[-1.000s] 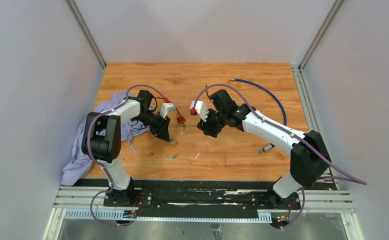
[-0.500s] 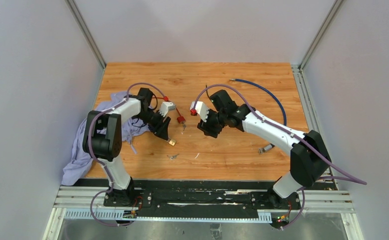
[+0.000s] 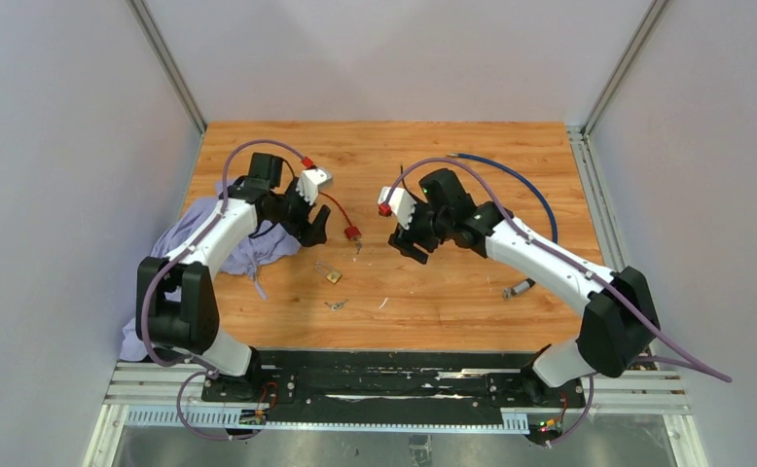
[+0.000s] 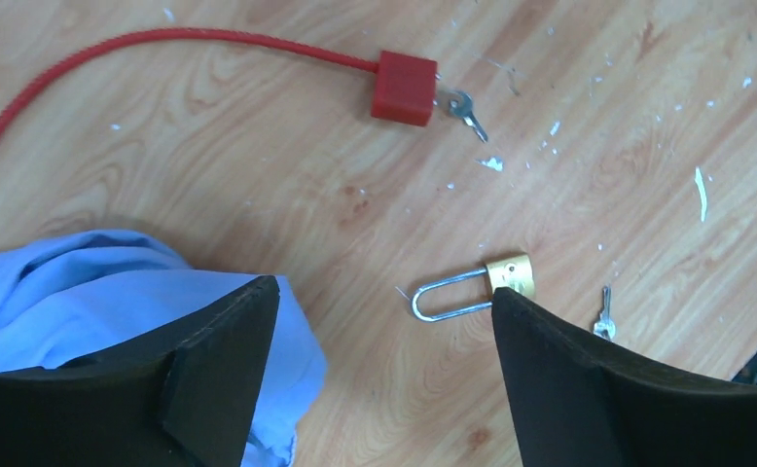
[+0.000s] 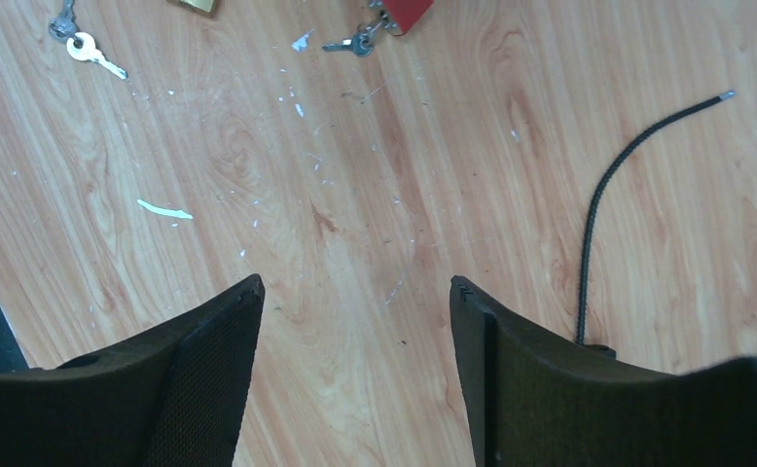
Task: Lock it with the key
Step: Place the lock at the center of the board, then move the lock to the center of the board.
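A small brass padlock [image 4: 511,275] with a long steel shackle lies flat on the wooden table [image 3: 452,292], also seen from above as the padlock [image 3: 332,275]. A loose key [image 4: 603,316] lies just beyond it; this key [image 3: 337,305] sits nearer the table's front, and the same key [image 5: 88,44] shows at the right wrist view's top left. My left gripper [image 4: 384,290] hangs open above the padlock's shackle end, holding nothing. My right gripper [image 5: 355,284] is open over bare wood, to the right of the padlock. From above, the left gripper [image 3: 314,233] and right gripper [image 3: 406,245] face each other.
A red lock [image 4: 404,88] on a red cable has its own key [image 4: 462,107] in it. A blue cloth [image 3: 209,248] lies at the left under my left arm. A blue cable [image 3: 521,180] curves at the back right, and a black cable [image 5: 628,185] runs beside my right gripper.
My left gripper has opened, risen and drawn back toward the far left, leaving the brass padlock lying on the table. My right gripper has opened wider and shifted slightly.
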Robot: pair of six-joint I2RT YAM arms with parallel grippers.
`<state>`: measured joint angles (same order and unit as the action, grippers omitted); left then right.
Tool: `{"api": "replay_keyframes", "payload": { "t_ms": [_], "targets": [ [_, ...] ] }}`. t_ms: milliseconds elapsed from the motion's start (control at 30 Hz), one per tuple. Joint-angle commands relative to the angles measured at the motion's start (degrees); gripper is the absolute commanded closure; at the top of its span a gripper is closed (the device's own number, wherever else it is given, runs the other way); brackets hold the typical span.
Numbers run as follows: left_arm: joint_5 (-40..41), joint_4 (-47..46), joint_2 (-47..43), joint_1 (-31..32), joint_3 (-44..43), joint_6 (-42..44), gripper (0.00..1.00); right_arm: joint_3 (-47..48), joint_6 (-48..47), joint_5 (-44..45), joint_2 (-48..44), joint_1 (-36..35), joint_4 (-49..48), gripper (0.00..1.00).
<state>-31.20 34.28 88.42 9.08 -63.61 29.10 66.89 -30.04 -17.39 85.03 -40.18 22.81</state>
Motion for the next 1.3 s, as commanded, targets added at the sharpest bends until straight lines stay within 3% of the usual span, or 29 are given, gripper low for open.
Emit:
{"api": "replay_keyframes", "payload": {
  "t_ms": [0, 67, 500, 733, 1267],
  "targets": [
    [2.87, -8.33, -3.48, -0.29, 1.85, -3.85, 0.09, -0.66, 0.13, 1.74, -2.74, 2.46, -0.97, 0.31],
    [3.21, -10.15, -4.32, -0.25, 2.01, -4.77, 0.01, -0.5, 0.45, 1.96, -3.37, 3.45, -1.02, 0.3],
    [-1.89, -8.71, -1.22, 0.0, -3.79, -2.15, 0.02, -0.93, -0.61, 10.66, -11.67, 9.96, -0.5, 0.29],
    [0.03, -6.47, 5.6, 3.21, -8.42, -3.71, 0.0, -4.52, 2.48, 9.06, -15.22, 11.13, 1.06, 0.29],
    [0.27, -8.27, 22.63, 7.99, -15.59, -14.94, 0.26, -6.79, 3.5, 5.79, -13.65, 13.96, 1.03, 0.29]
  ]
}}
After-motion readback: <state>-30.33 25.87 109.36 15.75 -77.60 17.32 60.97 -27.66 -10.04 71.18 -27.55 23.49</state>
